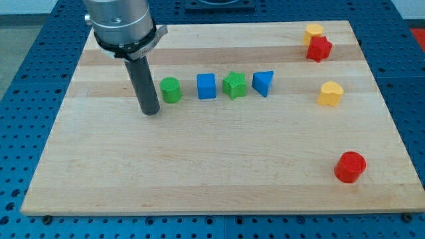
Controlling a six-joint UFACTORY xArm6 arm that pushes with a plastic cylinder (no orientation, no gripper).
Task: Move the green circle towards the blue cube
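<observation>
The green circle (171, 89) stands on the wooden board (199, 166), left of centre in the upper half. The blue cube (206, 85) is just to its right, a short gap apart. My tip (151, 111) rests on the board just left of the green circle and slightly below it, close to it; I cannot tell if they touch. The rod rises from the tip to the arm's grey body at the view's top left.
A green star-shaped block (234, 85) and a blue triangle (263, 83) continue the row to the right. A yellow block (313, 31) and a red star (319, 48) sit top right. A yellow block (330, 93) and a red cylinder (350, 166) sit at the right.
</observation>
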